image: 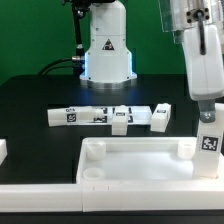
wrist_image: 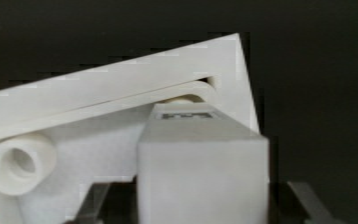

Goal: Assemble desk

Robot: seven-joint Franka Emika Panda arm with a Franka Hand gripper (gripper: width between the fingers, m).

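Note:
The white desk top (image: 140,160), a rimmed tray with round corner sockets, lies at the front of the table. My gripper (image: 207,118) comes down at the exterior view's right and is shut on a white leg (image: 208,146) with a black-and-white tag. It holds the leg upright at the top's front right corner. In the wrist view the leg (wrist_image: 202,165) fills the middle between my gripper (wrist_image: 202,205) fingers, over a corner of the top (wrist_image: 87,110). One round socket (wrist_image: 16,165) shows beside the leg, and another is partly hidden behind it.
Three more tagged legs lie in a row behind the top: one at the left (image: 65,116), one in the middle (image: 121,118), one at the right (image: 160,115). The robot base (image: 107,50) stands at the back. A white object (image: 3,150) sits at the left edge.

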